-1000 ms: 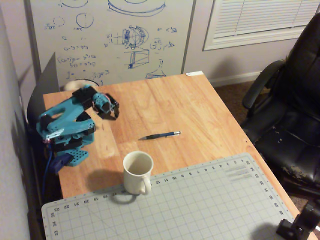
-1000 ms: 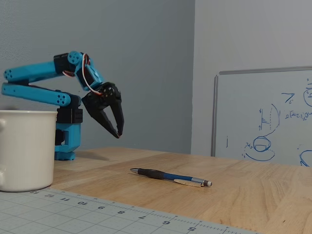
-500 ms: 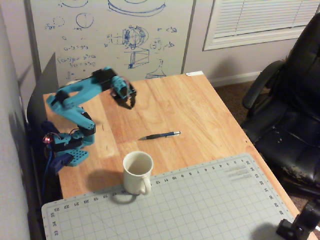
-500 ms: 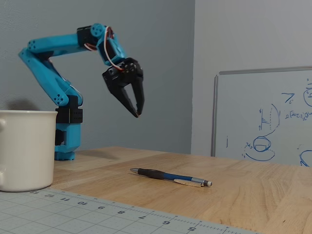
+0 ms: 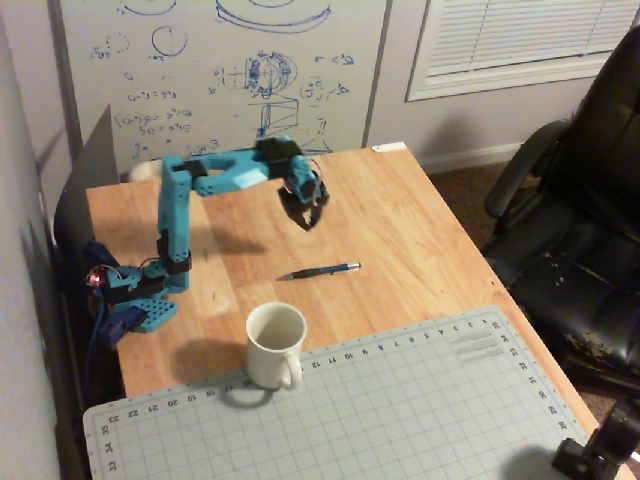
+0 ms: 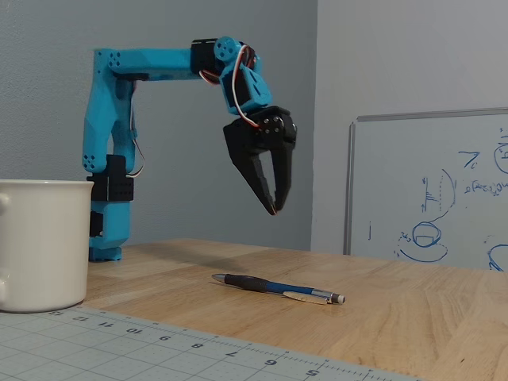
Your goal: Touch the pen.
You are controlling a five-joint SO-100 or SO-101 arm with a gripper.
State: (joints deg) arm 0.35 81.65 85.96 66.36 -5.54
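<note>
The dark blue-black pen (image 5: 320,271) lies flat on the wooden table, its silvery end to the right in the overhead view. It also shows in the fixed view (image 6: 274,287), lying alone on the wood. My gripper (image 5: 303,220) hangs in the air above the table, farther back than the pen in the overhead view. In the fixed view my gripper (image 6: 272,209) points down, well above the pen and apart from it. Its black fingers meet at the tips and hold nothing.
A white mug (image 5: 275,345) stands in front of the pen at the edge of a grey cutting mat (image 5: 420,410); the mug is at the left in the fixed view (image 6: 44,242). A black office chair (image 5: 580,230) stands right of the table. A whiteboard (image 5: 220,70) leans behind.
</note>
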